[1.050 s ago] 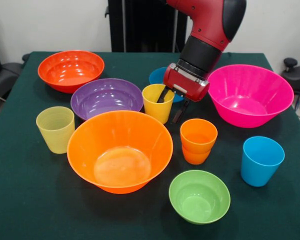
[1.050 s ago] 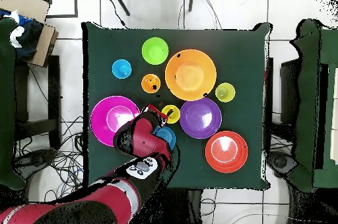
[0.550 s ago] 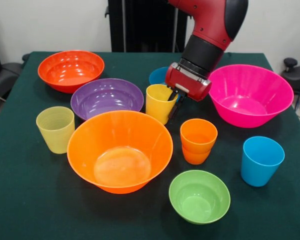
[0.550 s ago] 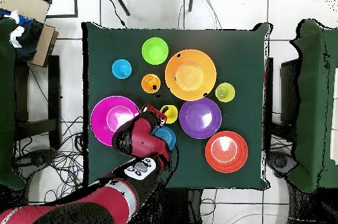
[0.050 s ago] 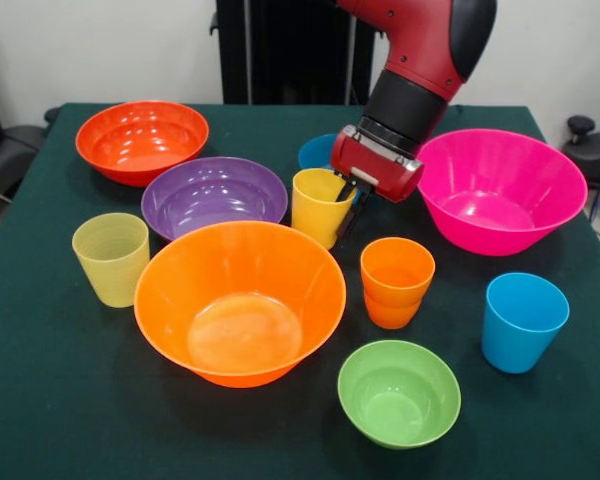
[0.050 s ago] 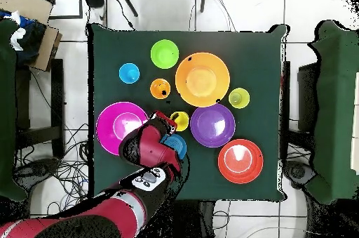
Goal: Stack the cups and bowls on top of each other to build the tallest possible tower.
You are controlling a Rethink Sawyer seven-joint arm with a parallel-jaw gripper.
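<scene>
My gripper (image 5: 346, 200) (image 6: 173, 119) is shut on the right rim of the yellow cup (image 5: 315, 210) (image 6: 180, 120), one finger inside and one outside. The cup stands upright between the purple bowl (image 5: 213, 195) and the hot pink bowl (image 5: 495, 190). The small blue bowl (image 5: 317, 152) lies behind it, partly hidden by the arm. In front sit the large orange bowl (image 5: 240, 300), the orange cup (image 5: 396, 282) and the lime green bowl (image 5: 398, 392). Nothing is stacked.
The sky blue cup (image 5: 523, 320) stands at the front right and the ribbed pale yellow-green cup (image 5: 111, 258) at the left. The red-orange bowl (image 5: 142, 140) is at the back left. Everything rests on a dark green tablecloth (image 5: 60, 400).
The gripper's fingers closed onto the yellow cup's rim, and the cup shifted slightly to the right. Since half a second ago nothing has moved.
</scene>
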